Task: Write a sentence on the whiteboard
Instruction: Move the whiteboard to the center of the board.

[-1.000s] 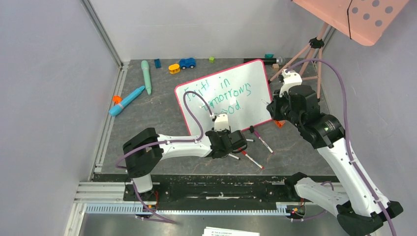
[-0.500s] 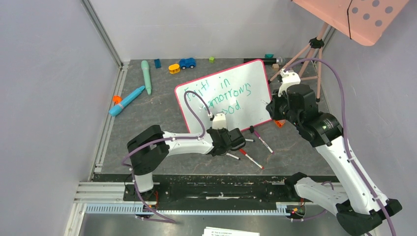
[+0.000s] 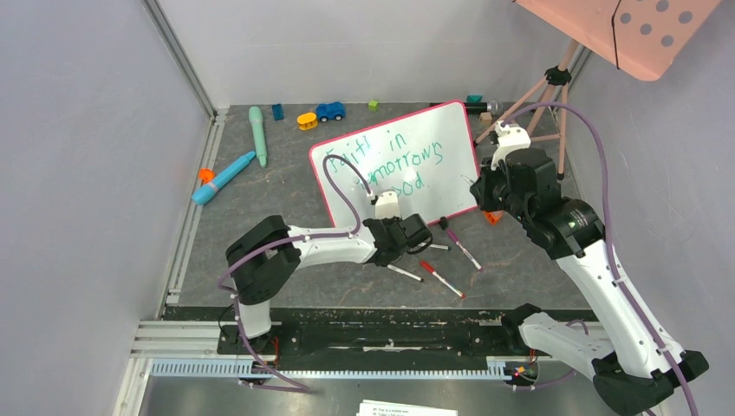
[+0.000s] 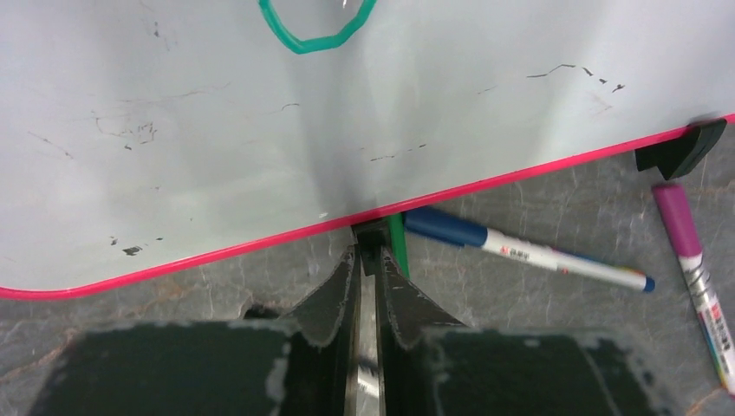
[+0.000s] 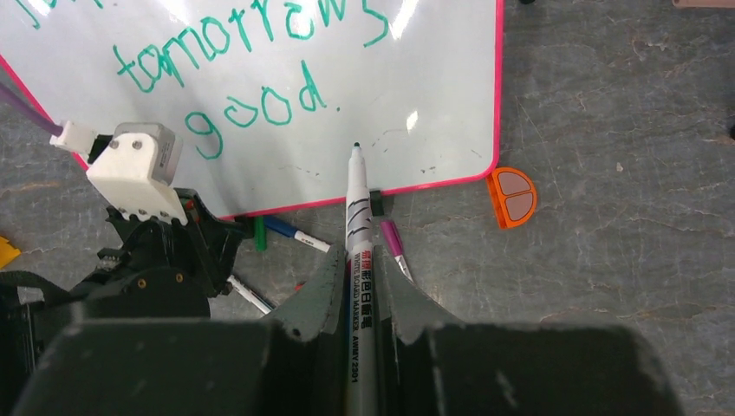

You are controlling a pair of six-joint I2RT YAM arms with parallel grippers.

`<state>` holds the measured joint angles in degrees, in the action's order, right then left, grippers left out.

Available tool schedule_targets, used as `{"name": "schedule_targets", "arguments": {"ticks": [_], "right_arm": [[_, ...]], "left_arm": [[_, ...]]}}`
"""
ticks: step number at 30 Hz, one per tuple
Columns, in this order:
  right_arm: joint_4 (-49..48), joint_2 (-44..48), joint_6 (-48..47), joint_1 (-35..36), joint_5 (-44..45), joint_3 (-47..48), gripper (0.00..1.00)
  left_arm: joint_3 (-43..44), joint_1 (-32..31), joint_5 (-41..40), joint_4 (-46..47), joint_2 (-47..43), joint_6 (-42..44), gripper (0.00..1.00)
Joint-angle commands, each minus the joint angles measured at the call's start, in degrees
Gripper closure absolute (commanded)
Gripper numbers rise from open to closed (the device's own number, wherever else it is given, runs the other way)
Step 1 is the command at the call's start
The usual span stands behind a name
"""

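The whiteboard (image 3: 451, 186) with its pink-red rim lies tilted on the dark table; it also fills the top of the left wrist view (image 4: 217, 130). The sentence (image 3: 394, 160) is in green, and "tomorrows" (image 5: 251, 35) and "good" (image 5: 260, 108) read clearly. My left gripper (image 3: 423, 225) is at the board's near edge. Its jaws (image 4: 371, 251) are closed on a small black clip foot (image 4: 373, 236) under the rim. My right gripper (image 3: 482, 189) is shut on a white marker (image 5: 357, 225). The marker's tip hovers over bare board to the right of "good".
Loose markers lie by the near rim: blue-capped (image 4: 520, 251), purple (image 4: 689, 251), red (image 3: 442, 279), and a green piece (image 4: 397, 247). An orange block (image 5: 511, 195) sits off the board's corner. Teal pens (image 3: 257, 134), toy car (image 3: 329, 111) and tripod (image 3: 542, 95) stand farther back.
My left gripper slid forward to the board's near edge and its jaws closed there. The board shifted slightly. The right arm stayed nearly still with the marker.
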<state>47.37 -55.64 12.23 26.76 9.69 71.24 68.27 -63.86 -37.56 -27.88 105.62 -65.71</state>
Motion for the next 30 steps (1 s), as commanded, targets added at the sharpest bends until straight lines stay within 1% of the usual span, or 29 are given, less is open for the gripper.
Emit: {"name": "schedule_targets", "arguments": {"ticks": [1, 4, 7, 10, 13, 18, 20, 26, 30], "right_arm": [[-0.97, -0.09, 0.37, -0.21, 1.57, 2.75, 1.0], [-0.97, -0.54, 0.5, -0.22, 1.68, 3.15, 1.0], [-1.06, -0.9, 0.49, -0.27, 1.73, 3.38, 1.0], [-1.06, -1.16, 0.45, -0.22, 1.73, 3.7, 1.0], [-1.06, -1.43, 0.51, -0.22, 1.72, 4.24, 1.0], [-1.32, -1.68, 0.84, -0.23, 1.2, 4.28, 1.0], [-1.7, -1.62, 1.02, -0.22, 0.96, 4.34, 1.0], [-2.62, -0.86, 1.23, -0.25, 1.22, 3.32, 1.0], [-3.46, 0.15, 1.44, -0.17, 1.08, 1.66, 1.0]], "left_arm": [[1.59, 5.54, -4.72, 5.11, 3.4, 3.78, 0.87], [1.52, 7.92, -4.06, 6.59, 3.71, 4.91, 0.87], [2.35, 8.66, -4.32, 8.01, 3.96, 8.53, 0.87], [2.28, 8.93, -5.25, 8.45, 3.65, 10.01, 0.84], [1.56, 10.35, -3.41, 10.88, 2.93, 13.12, 0.82], [2.86, 11.85, -3.29, 10.26, 3.15, 17.41, 0.8], [2.41, 11.59, -3.09, 9.79, 1.76, 18.25, 0.78], [-1.87, 8.84, -2.09, 7.02, -5.64, 17.01, 0.64], [-1.5, 6.87, 0.17, 4.08, -8.68, 17.2, 0.59]]}}
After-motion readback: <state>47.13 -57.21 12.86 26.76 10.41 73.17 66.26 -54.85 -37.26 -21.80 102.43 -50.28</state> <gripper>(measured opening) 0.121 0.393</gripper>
